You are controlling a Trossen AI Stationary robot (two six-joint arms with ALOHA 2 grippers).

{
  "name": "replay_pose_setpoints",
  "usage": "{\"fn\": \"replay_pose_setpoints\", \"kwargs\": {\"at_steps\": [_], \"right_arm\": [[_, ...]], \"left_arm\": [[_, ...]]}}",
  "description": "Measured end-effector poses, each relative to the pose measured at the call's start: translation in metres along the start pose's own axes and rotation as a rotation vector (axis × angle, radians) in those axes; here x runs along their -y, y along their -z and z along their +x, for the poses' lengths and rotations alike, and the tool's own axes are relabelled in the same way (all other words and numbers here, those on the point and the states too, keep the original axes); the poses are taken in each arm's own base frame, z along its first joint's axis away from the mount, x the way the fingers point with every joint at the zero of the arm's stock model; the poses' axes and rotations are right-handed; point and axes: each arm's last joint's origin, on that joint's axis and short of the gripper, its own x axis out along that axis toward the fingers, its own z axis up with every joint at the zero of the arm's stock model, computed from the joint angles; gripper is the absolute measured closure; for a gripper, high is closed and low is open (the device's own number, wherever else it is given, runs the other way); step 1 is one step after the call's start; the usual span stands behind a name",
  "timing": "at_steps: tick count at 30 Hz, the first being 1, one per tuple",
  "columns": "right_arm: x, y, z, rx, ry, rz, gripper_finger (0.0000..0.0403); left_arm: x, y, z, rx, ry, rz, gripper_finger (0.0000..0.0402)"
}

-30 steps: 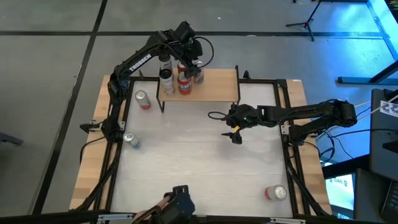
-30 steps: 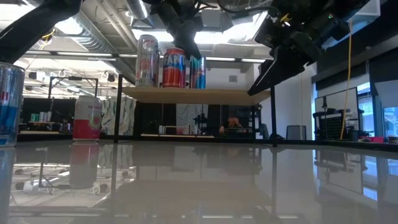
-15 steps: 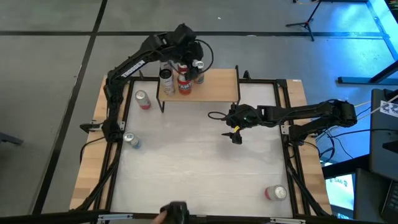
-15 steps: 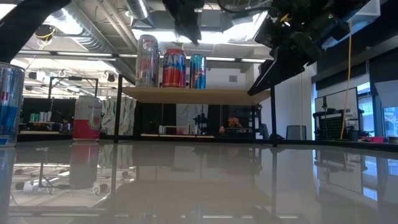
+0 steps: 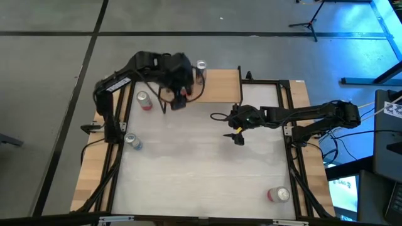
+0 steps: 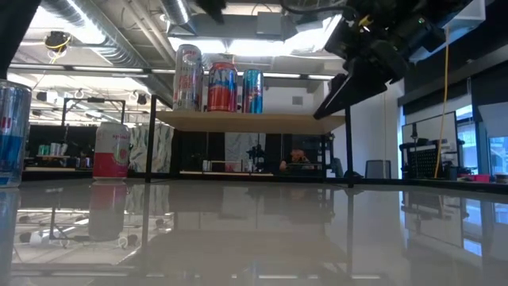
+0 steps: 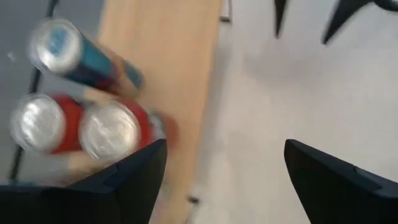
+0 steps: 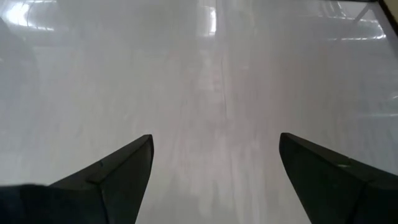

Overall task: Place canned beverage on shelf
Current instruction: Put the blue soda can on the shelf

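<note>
Nearest the low camera, at the picture's left edge: tall silver-and-blue slim can (image 6: 11, 133), upright on the glossy white counter (image 6: 254, 230). Farther back on the same side: pink-and-white can (image 6: 111, 149), also upright on the counter, just beside the shelf's black leg. Seen from above, both on the counter's left side; blue-and-silver can (image 5: 132, 141) well apart from the pink one (image 5: 144, 100). One more red-and-silver can (image 5: 278, 194) standing near the counter's near right corner. Right end effector (image 5: 237, 134) hanging over mid-counter, to the right of the shelf; dark fingers (image 8: 106, 174) spread wide, nothing but bare counter between them. Beyond, small low shelf with light wooden rectangular top board and thin black metal legs (image 6: 254, 121) at the counter's far edge. On its top board, at the left end, five cans upright in two rows, among them silver-and-pink can (image 6: 187, 77), red can (image 6: 221, 86), slimmer blue can (image 6: 252, 90); red touching or nearly touching the silver-and-pink, blue just beside. Left end effector (image 5: 179, 94) above the shelf's left end, over the cans; fingers (image 7: 124, 180) wide apart, holding nothing, can tops visible past them in the wrist view, blurred. Room with ducts, ceiling lights and desks behind.
</note>
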Motion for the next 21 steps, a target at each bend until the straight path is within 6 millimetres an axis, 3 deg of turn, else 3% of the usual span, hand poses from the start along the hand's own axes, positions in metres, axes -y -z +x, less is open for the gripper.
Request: {"fn": "replay_pose_setpoints", "kwargs": {"at_steps": [5, 9, 21], "right_arm": [[0.0, -0.003, 0.0, 0.027, 0.004, -0.009, 0.0061], [0.0, -0.004, 0.0, 0.037, 0.002, -0.048, 0.0061], [0.0, -0.005, 0.0, 0.056, -0.002, -0.06, 0.0061]], "left_arm": [[0.036, 0.012, -0.011, 0.0, 0.046, 0.008, 0.0088], [0.06, 0.039, -0.015, -0.042, -0.013, -0.027, 0.0088], [0.105, 0.156, -0.004, -0.215, -0.077, -0.348, 0.0088]]}}
